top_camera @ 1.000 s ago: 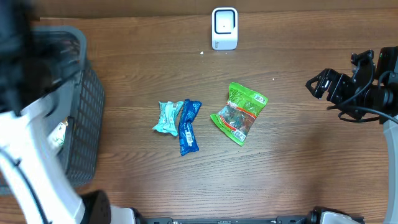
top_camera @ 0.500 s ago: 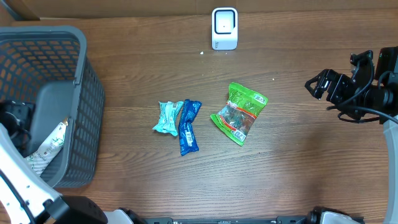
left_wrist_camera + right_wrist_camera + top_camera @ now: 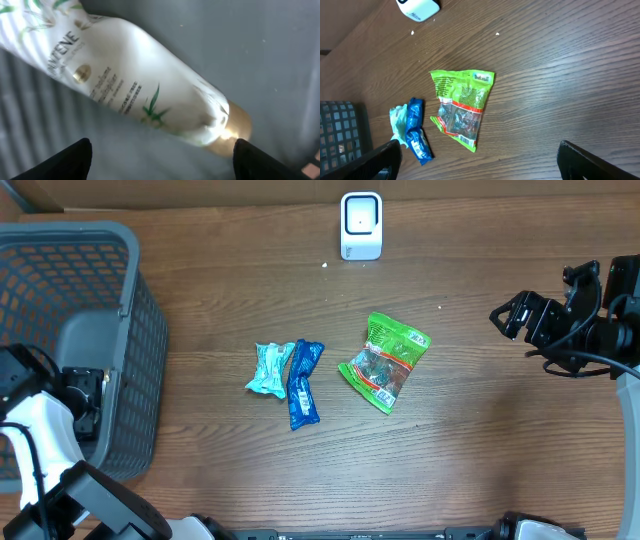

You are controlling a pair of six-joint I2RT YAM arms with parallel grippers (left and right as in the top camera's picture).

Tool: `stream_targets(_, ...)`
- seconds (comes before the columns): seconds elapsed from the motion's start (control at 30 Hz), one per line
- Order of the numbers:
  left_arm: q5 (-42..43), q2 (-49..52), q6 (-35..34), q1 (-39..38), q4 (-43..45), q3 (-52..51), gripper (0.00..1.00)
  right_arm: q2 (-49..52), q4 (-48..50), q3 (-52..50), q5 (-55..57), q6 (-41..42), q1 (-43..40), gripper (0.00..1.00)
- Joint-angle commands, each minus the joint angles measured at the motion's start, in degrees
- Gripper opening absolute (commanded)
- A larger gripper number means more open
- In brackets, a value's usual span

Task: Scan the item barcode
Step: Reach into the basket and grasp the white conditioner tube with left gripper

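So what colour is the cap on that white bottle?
The cap is shiny gold, best seen in the left wrist view.

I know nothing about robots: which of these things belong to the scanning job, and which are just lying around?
Likely part of the job:
- white scanner
- green snack bag
- blue packet
- teal packet
- Pantene tube, lying in the grey basket

Just lying about:
- white crumb on the table

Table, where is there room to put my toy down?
Bare wood lies between the basket and the teal packet, between the green bag and the right claw, and along the front edge. The middle is crowded: teal packet, blue packet and green bag sit close.
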Motion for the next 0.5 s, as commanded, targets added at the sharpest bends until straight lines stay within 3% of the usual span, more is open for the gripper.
stream_targets(0.0, -0.07, 1.42, -1.64, -0.24, 4.46, -3.23, 0.82, -0.42, 0.33, 1.86, -0.31, -0.28, 0.24, 1.0)
stream_targets(0.23, 0.0, 6.54, -1.64, -0.24, 9.66, -5.33, 0.84, -0.42, 0.31, 1.77, -0.28, -0.31, 0.24, 1.0)
stream_targets(0.47, 0.61, 12.33, -0.9, -0.26, 9.44, -5.33, 0.56, -0.42, 0.33, 1.77, -0.28, -0.31, 0.24, 1.0)
